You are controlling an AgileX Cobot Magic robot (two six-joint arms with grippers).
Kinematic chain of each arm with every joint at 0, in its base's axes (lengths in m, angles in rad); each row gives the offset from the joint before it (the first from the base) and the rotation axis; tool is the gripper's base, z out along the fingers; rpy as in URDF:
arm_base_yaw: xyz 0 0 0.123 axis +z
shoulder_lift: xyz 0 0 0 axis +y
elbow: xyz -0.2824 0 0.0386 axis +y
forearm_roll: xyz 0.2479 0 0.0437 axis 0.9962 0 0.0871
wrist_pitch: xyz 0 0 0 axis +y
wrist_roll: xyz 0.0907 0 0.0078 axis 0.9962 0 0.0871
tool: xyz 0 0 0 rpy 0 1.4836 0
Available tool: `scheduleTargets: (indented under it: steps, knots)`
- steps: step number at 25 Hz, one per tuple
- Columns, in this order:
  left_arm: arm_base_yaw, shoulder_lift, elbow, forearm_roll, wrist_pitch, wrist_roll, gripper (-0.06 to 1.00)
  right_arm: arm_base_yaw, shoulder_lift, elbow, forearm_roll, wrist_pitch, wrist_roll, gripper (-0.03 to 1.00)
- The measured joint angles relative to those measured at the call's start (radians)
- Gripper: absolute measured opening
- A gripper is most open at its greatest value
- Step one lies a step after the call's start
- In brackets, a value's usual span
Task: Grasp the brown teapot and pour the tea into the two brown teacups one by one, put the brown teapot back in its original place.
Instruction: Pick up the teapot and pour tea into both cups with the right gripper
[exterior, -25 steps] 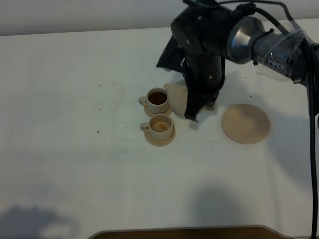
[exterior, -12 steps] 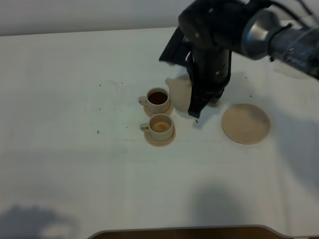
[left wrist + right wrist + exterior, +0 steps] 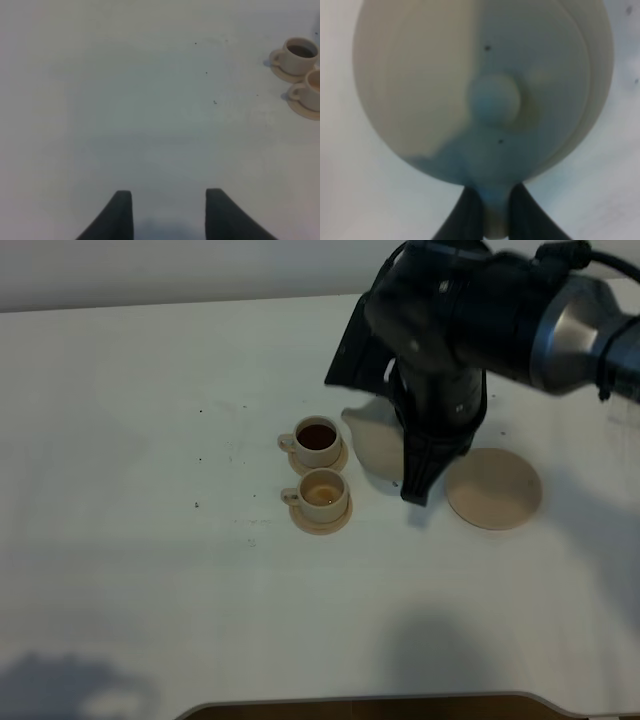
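Dark tea in far teacup, little in near teacup; right gripper clamps teapot, left gripper apart.

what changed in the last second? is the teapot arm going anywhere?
The right pincer, shut on the brown teapot by its handle, carried it to the right, away from the cups and toward the large saucer. Nothing was let go. The far teacup, dark with tea, the near teacup and the large saucer stayed put.
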Motion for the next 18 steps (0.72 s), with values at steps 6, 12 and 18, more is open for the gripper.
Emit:
scheduleTargets:
  steps: [6, 12, 18]
  knots:
    - [0.0, -0.001, 0.0, 0.0, 0.0, 0.0, 0.37, 0.085, -0.004, 0.104, -0.142, -0.101, 0.031, 0.1]
    - [0.0, -0.001, 0.0, 0.0, 0.0, 0.0, 0.37, 0.095, 0.017, 0.136, -0.242, -0.148, 0.046, 0.1]
    - [0.0, 0.0, 0.0, 0.0, 0.0, 0.0, 0.37, 0.132, 0.106, 0.14, -0.381, -0.12, 0.048, 0.1]
